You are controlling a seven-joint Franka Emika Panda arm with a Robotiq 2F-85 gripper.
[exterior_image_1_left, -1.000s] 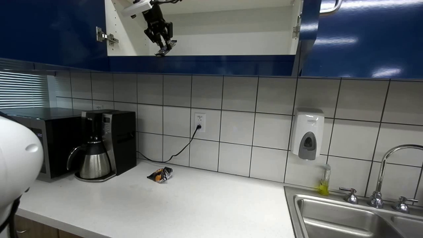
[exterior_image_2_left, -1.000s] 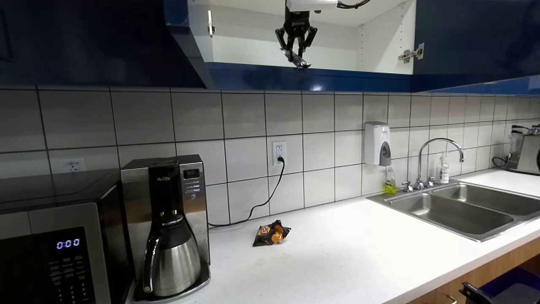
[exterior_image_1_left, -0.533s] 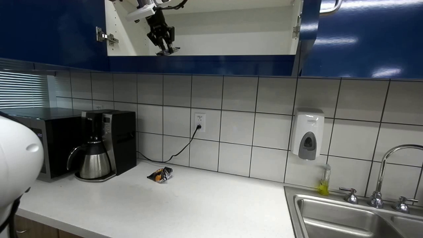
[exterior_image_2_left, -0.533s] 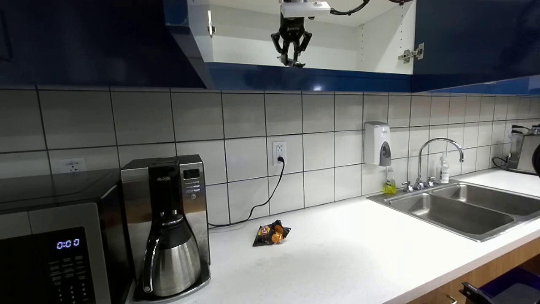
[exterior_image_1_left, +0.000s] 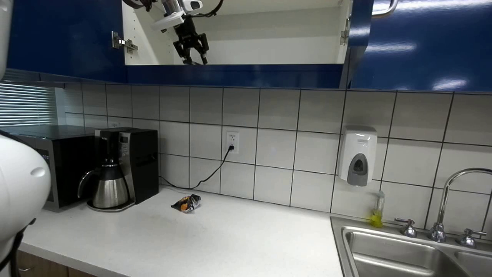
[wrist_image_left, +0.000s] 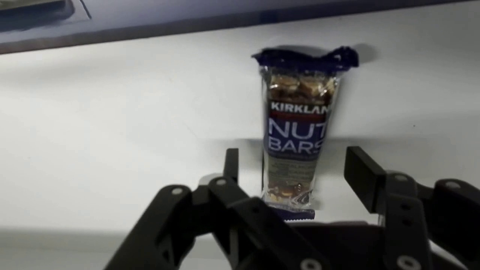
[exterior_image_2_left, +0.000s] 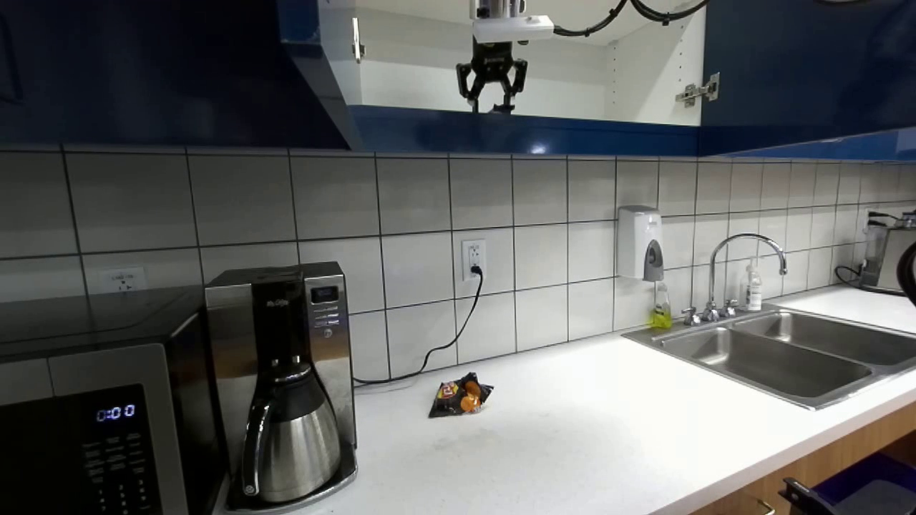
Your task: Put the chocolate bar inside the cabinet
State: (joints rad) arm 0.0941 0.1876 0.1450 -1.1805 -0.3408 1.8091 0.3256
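The chocolate bar point(wrist_image_left: 296, 131), a clear and dark-blue wrapper marked "Nut Bars", lies label up on the white shelf point(wrist_image_left: 131, 131) of the cabinet in the wrist view. My gripper point(wrist_image_left: 294, 165) stands open around its lower half, a gap on either side between the bar and the fingers. Both exterior views show the gripper point(exterior_image_1_left: 196, 60) point(exterior_image_2_left: 491, 107) inside the open cabinet point(exterior_image_1_left: 234, 75) point(exterior_image_2_left: 601, 136), fingertips low, just above the blue bottom edge. That edge hides nearly all of the bar there.
Blue doors point(exterior_image_1_left: 65, 38) point(exterior_image_2_left: 801, 71) flank the cabinet opening. On the counter below are a black and orange snack packet point(exterior_image_1_left: 187, 204) point(exterior_image_2_left: 461, 397), a coffee maker point(exterior_image_1_left: 144, 165) and a microwave point(exterior_image_2_left: 93, 422). A sink point(exterior_image_1_left: 392, 250) lies at the counter's far end.
My gripper was shut on the bar and has come down slightly to the cabinet floor. Its fingers have spread apart, letting go of the bar, which has sunk behind the blue edge.
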